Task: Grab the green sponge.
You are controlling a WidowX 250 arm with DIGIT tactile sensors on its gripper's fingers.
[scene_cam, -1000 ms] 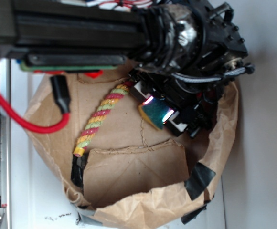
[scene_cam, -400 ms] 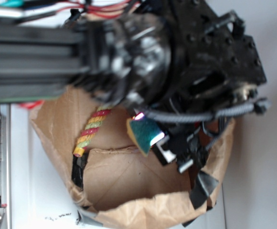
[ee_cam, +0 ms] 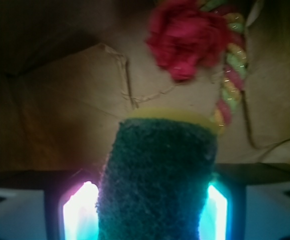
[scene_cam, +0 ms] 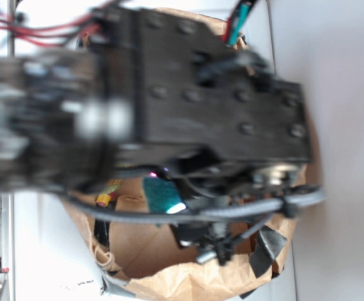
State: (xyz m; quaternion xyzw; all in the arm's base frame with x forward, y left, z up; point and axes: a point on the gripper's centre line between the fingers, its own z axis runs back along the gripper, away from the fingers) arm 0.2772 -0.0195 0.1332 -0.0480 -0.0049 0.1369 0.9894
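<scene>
**A:** Since the wrist view is basically all sponge, here's the rundown: the green sponge sits right between the two glowing pads of the tool, dark scouring face toward the camera, a thin yellow foam edge showing along its far end. The jaws are closed on its two sides, so I'd call that a grip on the sponge. In the exterior view it's the small teal patch tucked under the big blurry black arm, above the brown paper and, as far as I can judge, lifted clear of it.

**B:** How do you reckon it handles?

**A:** Light and squishy, I'd guess. The foam gives under a squeeze, the scouring side is rough, so slipping shouldn't be a big worry. Holding it across the narrow sides like this looks sensible to me. Pinching only a corner would let it flop or twist.

**B:** What else is around?

**A:** Beyond the sponge there's the red fabric flower lying on the paper, and right beside it the red-yellow-green rope. Only the rope's end peeks out under the arm in the exterior view. The crumpled paper rests on a white worktop.
</scene>
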